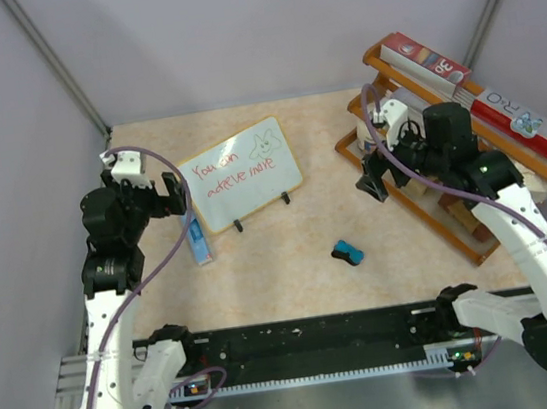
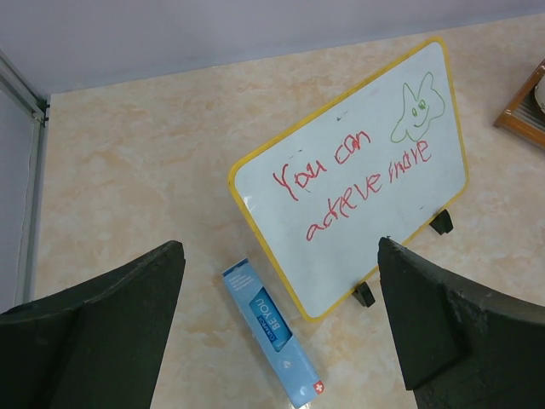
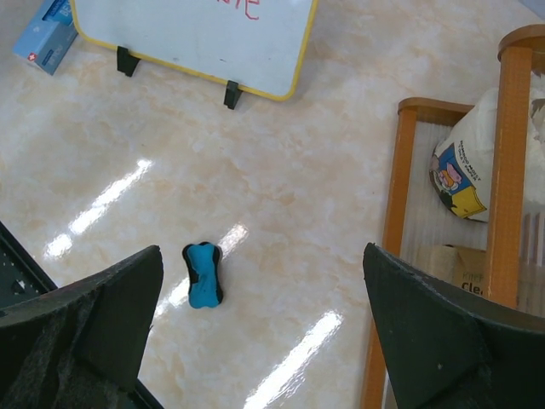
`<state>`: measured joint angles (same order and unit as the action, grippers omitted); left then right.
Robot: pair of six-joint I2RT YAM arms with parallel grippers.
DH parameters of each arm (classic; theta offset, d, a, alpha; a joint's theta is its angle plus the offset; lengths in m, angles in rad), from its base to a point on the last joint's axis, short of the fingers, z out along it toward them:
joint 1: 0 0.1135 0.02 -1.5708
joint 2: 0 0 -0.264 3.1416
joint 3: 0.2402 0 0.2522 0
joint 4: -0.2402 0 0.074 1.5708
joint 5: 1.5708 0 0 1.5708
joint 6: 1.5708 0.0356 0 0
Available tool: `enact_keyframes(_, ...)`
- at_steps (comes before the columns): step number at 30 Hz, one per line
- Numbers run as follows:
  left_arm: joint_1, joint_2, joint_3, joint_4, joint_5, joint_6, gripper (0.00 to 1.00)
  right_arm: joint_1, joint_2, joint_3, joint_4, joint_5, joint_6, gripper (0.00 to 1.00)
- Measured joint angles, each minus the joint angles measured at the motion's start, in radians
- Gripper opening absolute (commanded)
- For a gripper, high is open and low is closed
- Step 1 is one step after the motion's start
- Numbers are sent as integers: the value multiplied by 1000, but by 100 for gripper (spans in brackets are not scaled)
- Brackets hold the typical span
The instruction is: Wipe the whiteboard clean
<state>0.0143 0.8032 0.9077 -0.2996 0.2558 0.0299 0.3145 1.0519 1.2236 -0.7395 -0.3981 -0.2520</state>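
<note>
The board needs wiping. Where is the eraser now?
Top view: the eraser lies right of centre on the table, in front of the whiteboard, left of the wooden rack.

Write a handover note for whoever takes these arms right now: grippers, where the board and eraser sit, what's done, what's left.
Left gripper: open, empty, beside the whiteboard.
Right gripper: open, empty, by the wooden rack.
Board: propped on its feet, just left of centre; blue marker box lies at its near left corner.
Eraser: loose on the table, right of centre, touching nothing.
Done: nothing; red writing and green doodle intact.
Left: pick up the eraser, wipe the board clean.
</note>
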Motion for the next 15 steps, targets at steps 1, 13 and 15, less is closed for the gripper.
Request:
enact_keyframes(1,0,0,0,0,-2,1,99,5,0,0,0,6,-2,99)
enact_keyframes(13,0,7,-12,2,-30,41,99,32,-4,-41,-2,50,-19,99)
enact_keyframes(15,0,19,-16,3,-32,55,99,32,-5,-52,-2,53,-26,99)
